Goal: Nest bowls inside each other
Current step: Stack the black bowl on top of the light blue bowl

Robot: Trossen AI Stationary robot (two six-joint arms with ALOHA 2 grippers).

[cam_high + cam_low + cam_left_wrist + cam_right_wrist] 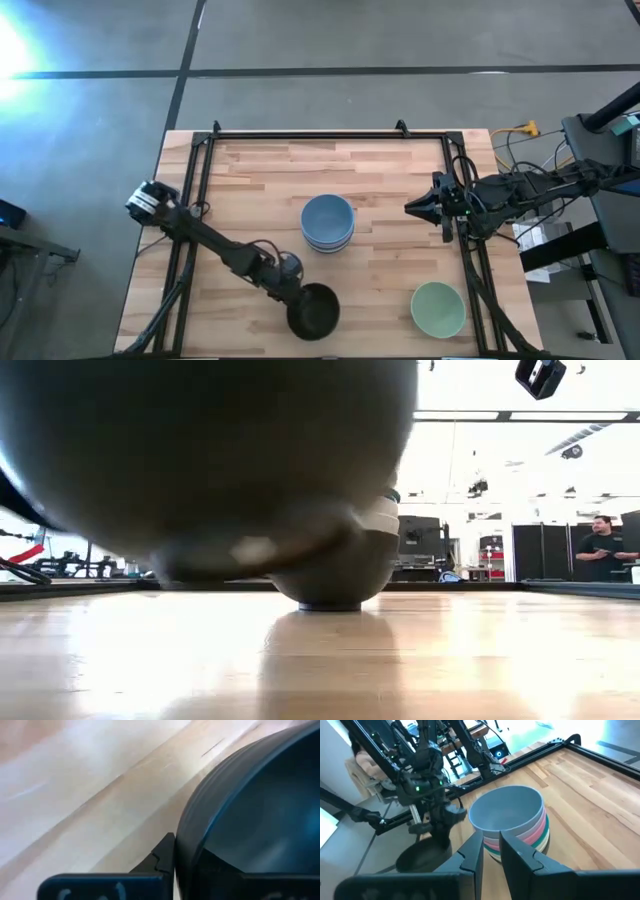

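Observation:
A stack of nested bowls (326, 222) with a blue one on top stands on its foot at the table's middle; its coloured rims show in the right wrist view (507, 820). My left gripper (297, 297) is near the table's near edge, shut on a black bowl (313, 310), which fills the low view (200, 460). A pale green bowl (438, 308) sits upright near the near right corner. My right gripper (412, 208) waits over the table's right side, pointing at the stack, fingers drawn together to a slit (491, 850). My left gripper holds the black bowl by its rim (186, 845), on the side toward the table's left. One finger (162, 856) is outside the wall; the other is inside, hidden by the wall. The fingers slant down from the left. The bowl's foot (215, 568) appears lifted just clear and tilted.
A black metal frame (300, 134) runs along the table's far, left and right edges. Bare wood lies between the stack and the pale green bowl. Cables and equipment (530, 150) sit beyond the right edge. A person (603, 550) stands far back in the room.

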